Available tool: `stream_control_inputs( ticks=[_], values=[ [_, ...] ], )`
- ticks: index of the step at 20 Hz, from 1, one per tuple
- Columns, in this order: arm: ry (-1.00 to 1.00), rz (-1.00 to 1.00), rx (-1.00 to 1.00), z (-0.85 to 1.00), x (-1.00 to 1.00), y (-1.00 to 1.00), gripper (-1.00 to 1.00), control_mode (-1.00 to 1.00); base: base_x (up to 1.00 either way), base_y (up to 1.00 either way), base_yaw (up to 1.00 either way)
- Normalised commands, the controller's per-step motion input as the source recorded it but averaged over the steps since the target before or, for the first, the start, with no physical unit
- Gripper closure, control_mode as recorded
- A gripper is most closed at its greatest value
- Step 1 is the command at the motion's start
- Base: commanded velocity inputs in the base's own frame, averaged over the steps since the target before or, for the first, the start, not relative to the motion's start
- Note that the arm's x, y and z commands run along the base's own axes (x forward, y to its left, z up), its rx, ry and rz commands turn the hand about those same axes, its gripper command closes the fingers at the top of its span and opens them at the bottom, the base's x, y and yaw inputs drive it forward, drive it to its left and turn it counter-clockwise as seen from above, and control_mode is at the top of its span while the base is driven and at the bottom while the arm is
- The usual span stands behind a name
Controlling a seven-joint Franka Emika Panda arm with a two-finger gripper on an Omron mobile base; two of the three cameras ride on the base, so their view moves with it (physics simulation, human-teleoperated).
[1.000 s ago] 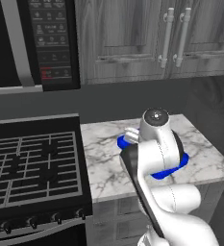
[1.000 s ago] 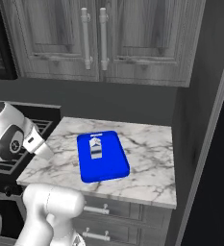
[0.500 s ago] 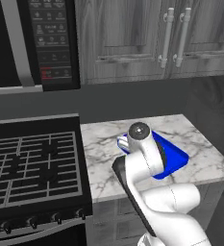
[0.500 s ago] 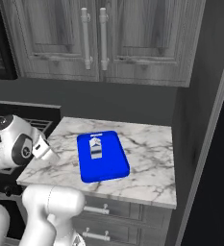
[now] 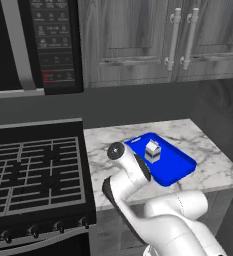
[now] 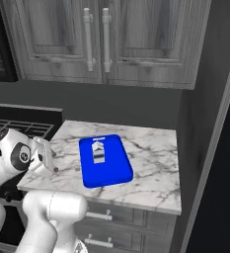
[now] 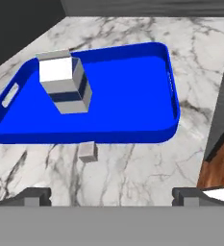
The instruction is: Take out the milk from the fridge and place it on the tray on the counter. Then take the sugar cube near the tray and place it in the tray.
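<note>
In the hand view, the milk carton (image 7: 63,86) stands upright at the left of the blue tray (image 7: 128,91). The sugar cube (image 7: 87,152) lies on the marble bench (image 7: 132,168) just beside the tray's rim. The gripper (image 7: 111,194) hangs released, fingers spread wide.

Black stove (image 5: 33,175); microwave (image 5: 35,45); grey cabinets (image 6: 101,42)

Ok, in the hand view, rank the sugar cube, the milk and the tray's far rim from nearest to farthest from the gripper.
1. The sugar cube: on the counter just ahead of the open gripper, outside the near rim of the tray.
2. The milk: standing inside the tray, toward its left end.
3. The far rim: beyond the milk.
</note>
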Motion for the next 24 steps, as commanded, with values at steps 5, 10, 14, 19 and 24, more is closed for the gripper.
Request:
stream_control_inputs(
  ticks=[5, 10, 14, 19, 24],
  values=[
    [0.00, -0.21, -0.02, -0.22, 0.28, 0.00, -1.00, -1.00, 0.00, 0.00, 0.00],
    [0.00, -0.12, 0.00, -0.12, 0.30, 0.00, -1.00, -1.00, 0.00, 0.00, 0.00],
    [0.04, 0.00, 0.00, -0.03, 0.12, -0.01, -1.00, -1.00, 0.00, 0.00, 0.00],
    [0.02, 0.02, 0.00, -0.08, 0.01, -0.09, -1.00, -1.00, 0.00, 0.00, 0.00],
    [0.01, 0.09, 0.00, -0.11, 0.00, -0.28, -1.00, -1.00, 0.00, 0.00, 0.00]
  ],
)
